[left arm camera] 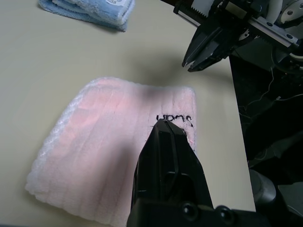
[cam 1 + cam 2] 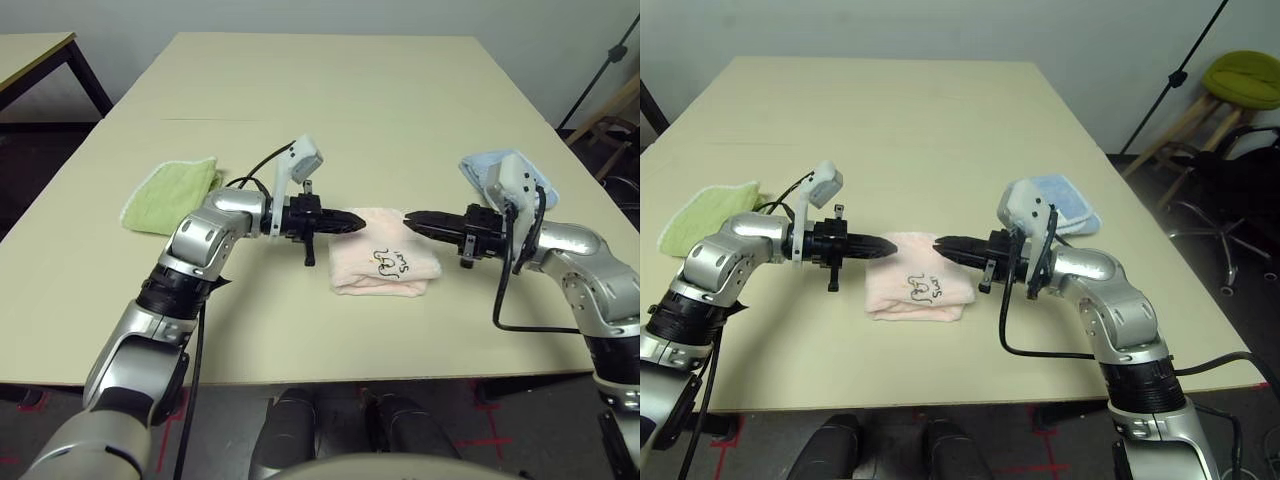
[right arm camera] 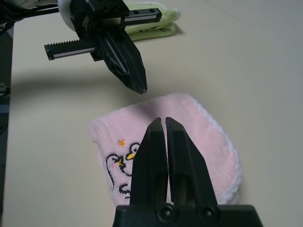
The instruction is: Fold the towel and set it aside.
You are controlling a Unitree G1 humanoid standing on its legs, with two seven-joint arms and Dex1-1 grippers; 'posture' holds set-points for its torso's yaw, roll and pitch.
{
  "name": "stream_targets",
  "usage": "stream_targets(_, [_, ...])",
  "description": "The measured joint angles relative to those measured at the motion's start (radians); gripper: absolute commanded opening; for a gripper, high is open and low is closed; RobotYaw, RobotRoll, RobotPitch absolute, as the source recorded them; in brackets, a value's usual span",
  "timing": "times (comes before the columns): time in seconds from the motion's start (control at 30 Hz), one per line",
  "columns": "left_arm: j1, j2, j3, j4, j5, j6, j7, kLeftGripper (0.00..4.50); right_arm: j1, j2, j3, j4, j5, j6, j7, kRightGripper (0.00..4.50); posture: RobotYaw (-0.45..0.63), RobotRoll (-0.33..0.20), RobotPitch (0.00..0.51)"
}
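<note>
The pale pink towel (image 2: 384, 266) lies folded into a small thick square near the table's front edge, its dark embroidered motif (image 2: 388, 262) facing up. My left gripper (image 2: 358, 222) hovers just above the towel's left part, fingers shut with nothing between them. My right gripper (image 2: 409, 217) hangs over the towel's right part, pointing at the left one, also shut and empty. The two tips face each other a short gap apart. From the right wrist, the towel (image 3: 189, 142) shows a penguin motif (image 3: 120, 163) and a white bobbled edge.
A yellow-green folded cloth (image 2: 170, 193) lies on the table to the left of my left arm. A light-blue folded cloth (image 2: 480, 172) sits behind my right wrist. The tan table (image 2: 320, 90) stretches far back. A stool (image 2: 1243, 80) stands off to the right.
</note>
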Motion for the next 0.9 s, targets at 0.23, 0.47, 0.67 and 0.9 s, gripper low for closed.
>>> stream_targets(0.23, [0.017,-0.034,-0.027,0.058,0.052,-0.045,-0.001,0.0,0.032,-0.006,0.041,0.04,-0.06,-0.041,0.02,0.04,0.08,0.0,0.11])
stream_targets(0.47, [0.024,-0.059,-0.073,0.11,0.106,-0.085,-0.011,0.0,0.045,0.013,0.089,0.098,-0.109,-0.084,0.025,0.04,0.08,0.0,0.11])
stream_targets(0.67, [0.096,-0.073,-0.105,0.148,0.157,-0.116,-0.009,0.0,0.072,0.073,0.159,0.22,-0.197,-0.156,0.004,0.04,0.09,0.0,0.113])
stream_targets(0.9, [0.107,-0.08,-0.113,0.155,0.184,-0.132,-0.007,0.0,0.034,0.102,0.181,0.298,-0.257,-0.198,-0.008,0.04,0.09,0.0,0.113])
